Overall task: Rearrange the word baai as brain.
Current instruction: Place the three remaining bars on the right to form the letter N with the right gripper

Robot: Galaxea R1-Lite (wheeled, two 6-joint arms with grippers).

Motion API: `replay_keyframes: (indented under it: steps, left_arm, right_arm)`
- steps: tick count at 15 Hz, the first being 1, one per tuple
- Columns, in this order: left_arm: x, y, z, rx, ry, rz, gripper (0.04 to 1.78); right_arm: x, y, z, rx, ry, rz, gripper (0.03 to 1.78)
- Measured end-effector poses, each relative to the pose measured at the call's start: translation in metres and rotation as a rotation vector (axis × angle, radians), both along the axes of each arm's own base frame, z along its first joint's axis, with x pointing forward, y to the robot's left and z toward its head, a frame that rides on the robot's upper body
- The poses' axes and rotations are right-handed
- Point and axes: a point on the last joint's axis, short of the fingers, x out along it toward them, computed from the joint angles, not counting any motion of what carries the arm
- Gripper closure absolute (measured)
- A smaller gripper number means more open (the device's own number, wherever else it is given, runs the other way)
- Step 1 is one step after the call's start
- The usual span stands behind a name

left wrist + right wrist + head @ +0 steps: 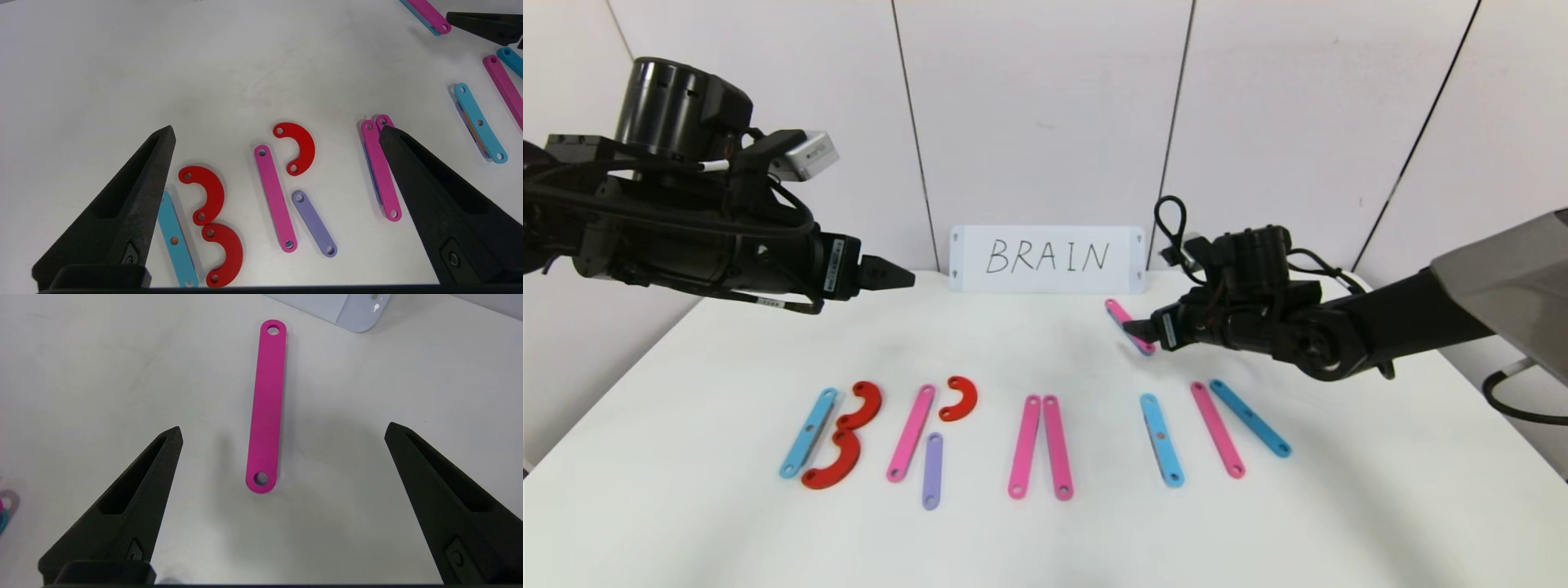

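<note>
The word (1029, 437) lies in a row across the near half of the white surface (1045, 343), built of flat strips and curves. At the robot's left a light-blue strip (808, 432) stands beside two red curves (845, 433) stacked into a B; next come a pink strip (912, 432), a single red curve (960, 398) at its top and a short purple strip (932, 470) below, then a pair of pink strips (1041, 447) meeting at their far ends, then a lone light-blue strip (1161, 439), and last a pink strip (1217, 429) with a light-blue strip (1250, 417) leaning from its far end. A spare pink strip (1121, 314) lies apart, farther back toward the white card (1047, 259) lettered BRAIN; in the head view its middle is partly hidden behind the right gripper (1137, 329). The right wrist view shows that gripper's fingers (135, 498) spread wide, one on either side of the strip and clear of it, holding nothing; whether another piece lies under the strip cannot be settled there, though the left wrist view shows a light-blue edge along it. The left gripper (900, 278) hangs above the surface's far left part, its fingers (130, 204) also wide apart and empty; in its wrist view one finger covers part of the B's light-blue strip and the other covers part of the pink pair.
</note>
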Motion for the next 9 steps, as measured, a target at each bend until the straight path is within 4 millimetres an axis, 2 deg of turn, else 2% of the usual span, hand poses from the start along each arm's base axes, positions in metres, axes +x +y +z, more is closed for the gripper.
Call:
replay_keyframes:
  steps: [3, 9]
  left_arm:
    - [0.001, 0.0, -0.001, 0.001, 0.002, 0.0, 0.08]
    - [0.002, -0.001, -0.001, 0.001, 0.004, 0.0, 0.08]
  right_arm:
    - [0.016, 0.011, -0.015, -0.003, 0.009, 0.01, 0.08]
    - [0.033, 0.022, -0.037, -0.019, 0.018, -0.001, 0.09]
